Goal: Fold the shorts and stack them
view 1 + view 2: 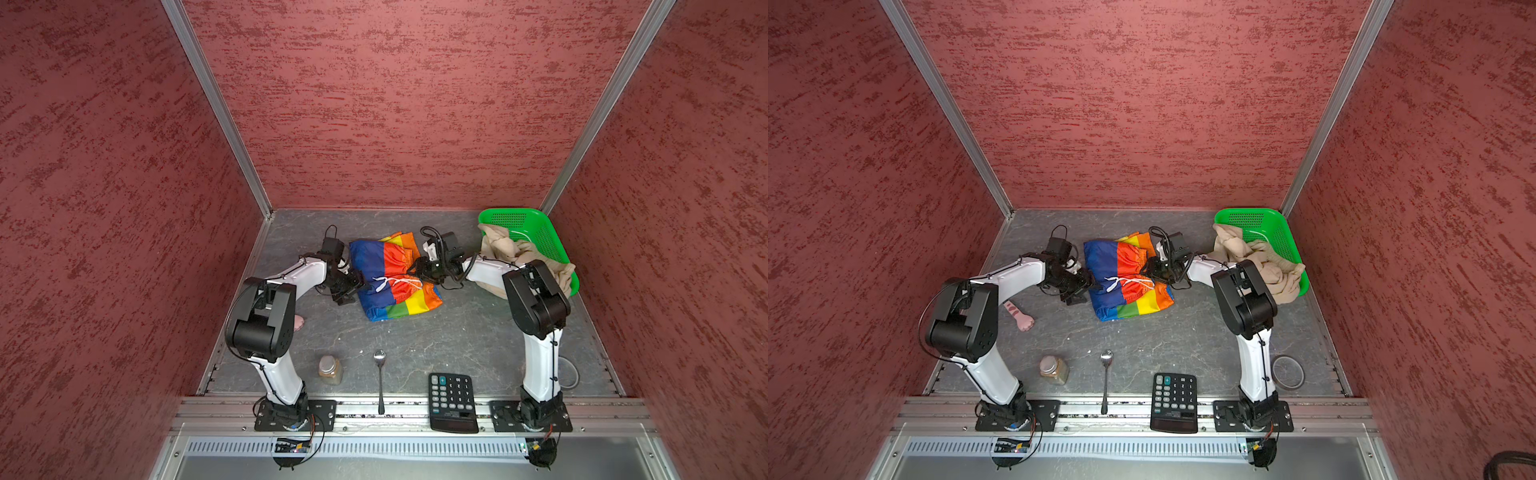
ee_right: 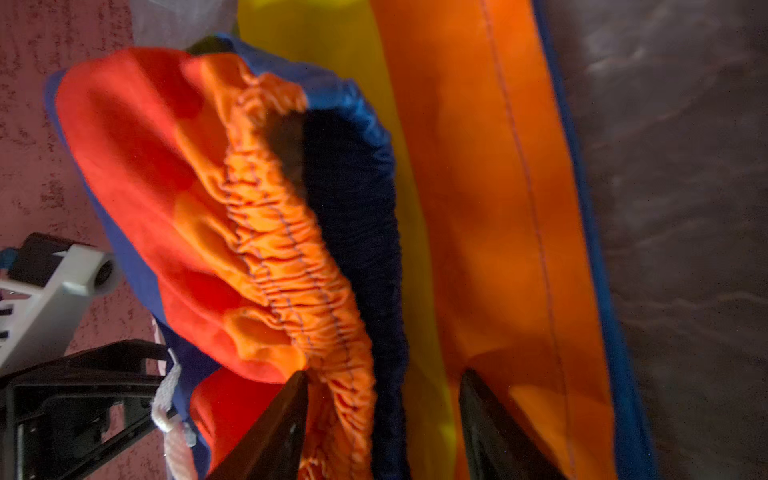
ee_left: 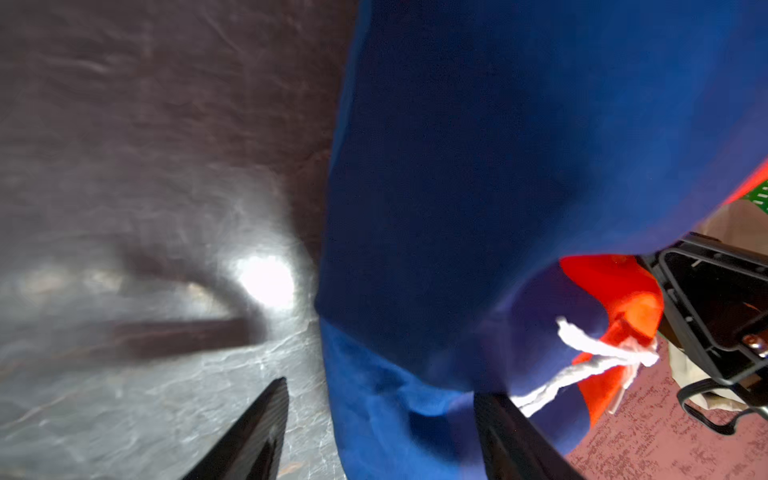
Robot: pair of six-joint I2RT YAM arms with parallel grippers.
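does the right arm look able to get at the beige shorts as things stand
Probably yes: the beige shorts spill out of the green basket beside that arm, nothing on top. The right gripper, jaws apart, sits at the rainbow shorts, so it must swing back.

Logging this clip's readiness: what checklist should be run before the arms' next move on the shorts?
1. Left gripper jaws apart at blue edge of rainbow shorts: ok.
2. Right gripper jaws apart astride the orange waistband: ok.
3. Rainbow shorts lying flat: not ok, rumpled, white drawstring loose on top.
4. Beige shorts out of the green basket: not ok, draped over its rim.
5. Spoon and calculator away from the shorts: ok.
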